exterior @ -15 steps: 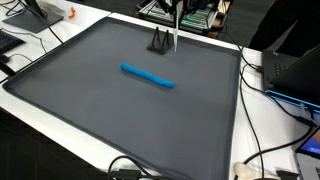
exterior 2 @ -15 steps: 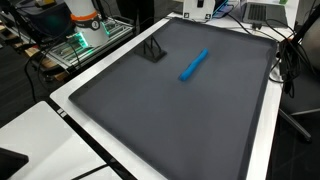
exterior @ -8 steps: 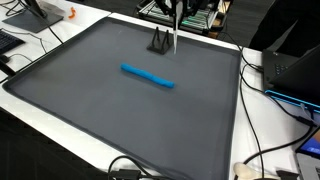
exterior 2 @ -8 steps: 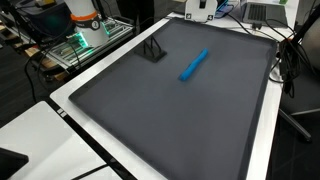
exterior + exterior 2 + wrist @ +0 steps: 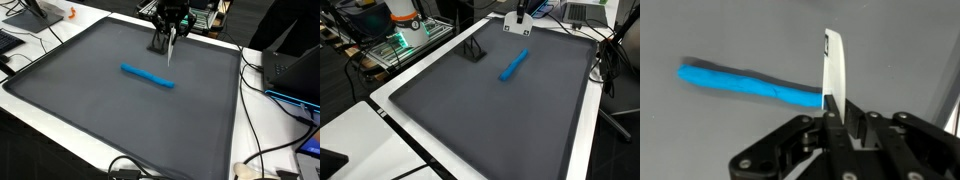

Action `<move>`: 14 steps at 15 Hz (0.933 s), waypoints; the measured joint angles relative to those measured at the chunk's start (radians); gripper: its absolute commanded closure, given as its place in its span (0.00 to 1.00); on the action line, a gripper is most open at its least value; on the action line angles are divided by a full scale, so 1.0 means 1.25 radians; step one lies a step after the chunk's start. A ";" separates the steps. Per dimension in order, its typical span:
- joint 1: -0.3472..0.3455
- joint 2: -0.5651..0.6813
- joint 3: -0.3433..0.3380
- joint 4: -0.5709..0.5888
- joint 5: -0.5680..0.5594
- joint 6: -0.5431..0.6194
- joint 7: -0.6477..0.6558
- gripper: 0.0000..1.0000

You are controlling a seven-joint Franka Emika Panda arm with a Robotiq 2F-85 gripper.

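Just right of centre in the wrist view, fingers point(image 5: 854, 120) pinch an upright broad, flat white piece, seen nearly edge-on. Left of it, a blue roll of modelling clay point(image 5: 745, 84) lies on the grey desk point(image 5: 730, 30).

And there's the gripper point(image 5: 170, 36), hanging near the far edge of the bench and pointing straight down. The wrist point(image 5: 171, 12) stands upright above it and runs out of the top of both exterior views. In the wrist view the fingers point(image 5: 854, 118) are pressed close, pinching a broad, flat white piece point(image 5: 834, 65) that pokes out past the tips.
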 measured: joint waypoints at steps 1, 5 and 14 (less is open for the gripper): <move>-0.001 0.016 0.000 0.004 0.002 0.014 0.015 0.98; -0.001 0.062 -0.003 0.015 0.002 0.081 0.059 0.98; 0.007 0.127 -0.005 0.045 0.001 0.149 0.122 0.98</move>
